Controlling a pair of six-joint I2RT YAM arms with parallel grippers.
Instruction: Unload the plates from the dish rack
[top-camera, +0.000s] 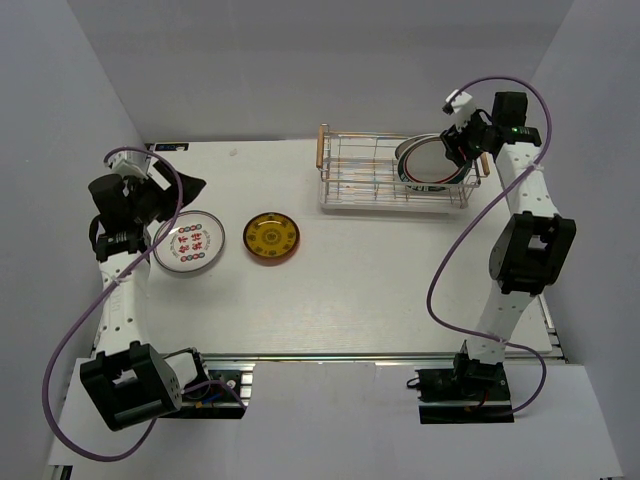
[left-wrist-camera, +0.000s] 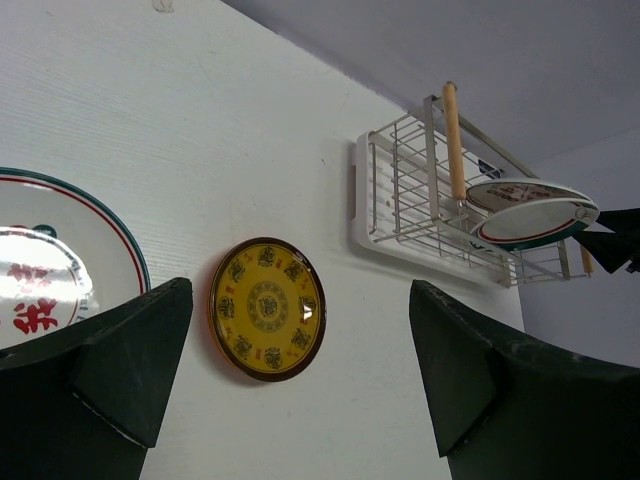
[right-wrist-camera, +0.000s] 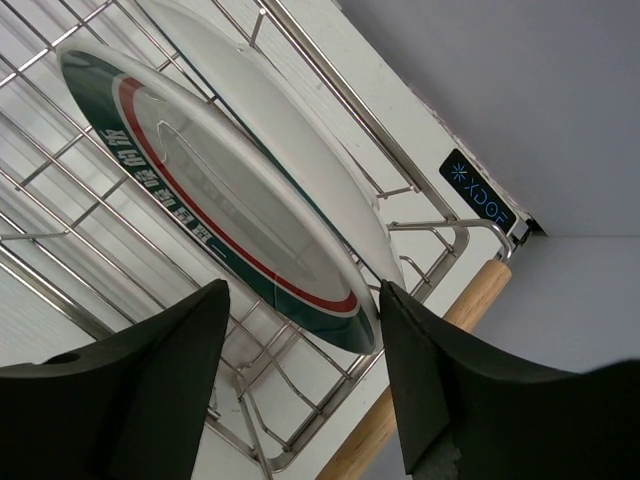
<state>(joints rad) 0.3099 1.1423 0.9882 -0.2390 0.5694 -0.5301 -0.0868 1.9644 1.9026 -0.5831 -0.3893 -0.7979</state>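
Observation:
The silver wire dish rack (top-camera: 372, 172) stands at the back right of the table. A green-rimmed white plate (top-camera: 422, 165) leans in its right end, with a second white plate close behind it. My right gripper (top-camera: 452, 148) is open. In the right wrist view its fingers (right-wrist-camera: 305, 295) straddle the green-rimmed plate's (right-wrist-camera: 215, 195) lower rim without closing on it. My left gripper (top-camera: 183, 190) is open and empty, high up just behind a white plate with red markings (top-camera: 188, 245) lying on the table. A small yellow patterned plate (top-camera: 273, 238) lies to its right and also shows in the left wrist view (left-wrist-camera: 267, 308).
The rack has light wooden handle bars at its left end (top-camera: 322, 148) and its right end (right-wrist-camera: 450, 345). Its left and middle slots hold no plates. Grey walls enclose the table on three sides. An XDOF label (right-wrist-camera: 478, 192) sits by the far right corner.

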